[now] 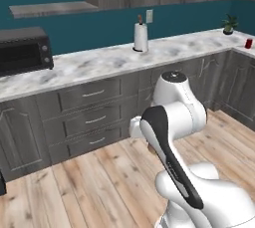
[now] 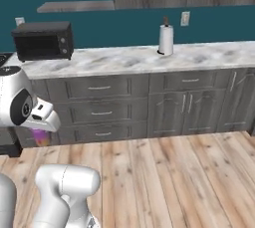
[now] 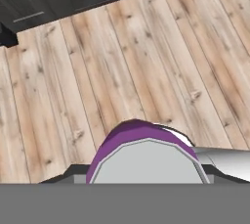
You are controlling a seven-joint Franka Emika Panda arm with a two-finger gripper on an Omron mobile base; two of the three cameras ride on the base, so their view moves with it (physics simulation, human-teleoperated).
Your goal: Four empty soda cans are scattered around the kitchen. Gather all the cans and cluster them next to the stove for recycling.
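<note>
A purple soda can (image 3: 146, 154) with a silver top sits between my gripper's (image 3: 145, 175) dark fingers, held over the wooden floor. The right base view shows the same can (image 2: 41, 137) as a purple patch under the white hand, with the gripper (image 2: 42, 131) shut on it at drawer height, left of the arm. A red soda can (image 1: 248, 43) stands upright on the marble counter's far right corner. A dark block (image 2: 7, 145) sits at the left end of the cabinets; I cannot tell whether it is the stove.
A black toaster oven (image 1: 22, 50) stands on the marble counter (image 1: 99, 62) at the left. A paper towel roll (image 1: 141, 37) is mid-counter and a small potted plant (image 1: 229, 24) is at the far right. Grey drawers (image 2: 102, 113) face the wood floor (image 2: 164, 172).
</note>
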